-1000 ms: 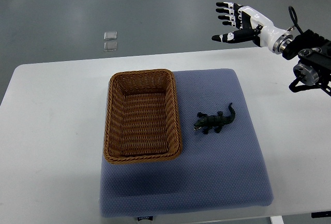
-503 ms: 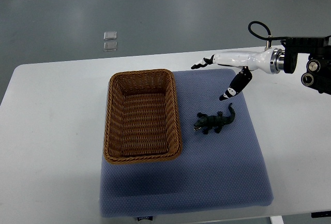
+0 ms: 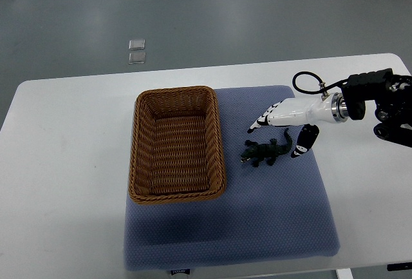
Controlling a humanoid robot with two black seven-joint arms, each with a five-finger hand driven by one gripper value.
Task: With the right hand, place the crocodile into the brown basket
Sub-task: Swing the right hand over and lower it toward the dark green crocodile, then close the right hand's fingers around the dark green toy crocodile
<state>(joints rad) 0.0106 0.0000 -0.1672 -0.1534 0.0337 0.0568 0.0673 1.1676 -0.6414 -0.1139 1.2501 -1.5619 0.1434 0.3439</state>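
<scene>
Crocodile toy, small, dark green and made of plastic, lay flat on a big soft blue pad. It was just to the right of the brown woven basket, but it did not touch it. Its head pointed left, toward the basket, and its tail curled up to the right. The basket was shaped like a long box and sat on the left part of the blue pad. The pad lay on a white bench.

The robot's white right hand came in from the right side. It was open and held nothing. Its long fingers, with black and white tips, reached out to the left, close to the far side of the crocodile. Its thumb pointed down next to the tail. I could not tell if the thumb touched the tail. A black cable made a loop by the wrist.

Past the bench was a grey floor with two small clear squares on it
</scene>
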